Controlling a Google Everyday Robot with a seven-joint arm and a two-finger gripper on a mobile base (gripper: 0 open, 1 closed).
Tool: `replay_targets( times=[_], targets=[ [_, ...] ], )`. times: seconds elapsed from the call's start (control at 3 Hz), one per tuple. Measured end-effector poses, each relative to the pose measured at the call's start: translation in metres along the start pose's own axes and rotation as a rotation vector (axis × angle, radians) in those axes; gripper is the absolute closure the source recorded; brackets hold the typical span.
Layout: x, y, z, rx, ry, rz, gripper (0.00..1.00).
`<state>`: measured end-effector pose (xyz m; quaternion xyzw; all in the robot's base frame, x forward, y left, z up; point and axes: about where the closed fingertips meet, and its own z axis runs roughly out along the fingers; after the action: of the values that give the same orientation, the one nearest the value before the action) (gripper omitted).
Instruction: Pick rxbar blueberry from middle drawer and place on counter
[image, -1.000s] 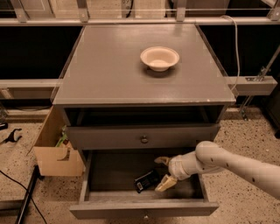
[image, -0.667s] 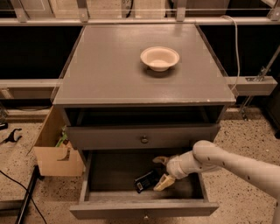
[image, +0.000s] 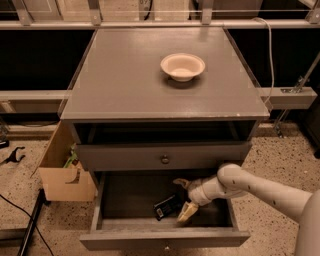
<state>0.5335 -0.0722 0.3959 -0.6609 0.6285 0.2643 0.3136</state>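
My gripper (image: 181, 198) is down inside the pulled-out middle drawer (image: 160, 239), toward its right side. Fingers (image: 188, 212) are spread wide with nothing clamped. The rxbar blueberry (image: 166, 206) lies flat on the drawer floor near the front board, just at my fingertips; contact cannot be confirmed. Judgement: the spread is set to straddle the bar. The counter (image: 125, 75) carries only a bowl (image: 182, 66) near its back right.

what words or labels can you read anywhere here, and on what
No text is readable.
rxbar blueberry, in the middle drawer: pale print at one end, too blurred to read.
bowl, counter, cardboard box: no lettering shows.
pincer, in the drawer just right of the bar: no marking shows.
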Motion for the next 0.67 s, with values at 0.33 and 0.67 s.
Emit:
replay_targets(
  times=[0.33, 0.67],
  targets=[
    [0.0098, -0.0005, 0.0096, -0.004, -0.011, -0.007, 0.11],
    [0.0156, 0.0018, 0.0145, 0.0, -0.022, -0.018, 0.1]
  ],
)
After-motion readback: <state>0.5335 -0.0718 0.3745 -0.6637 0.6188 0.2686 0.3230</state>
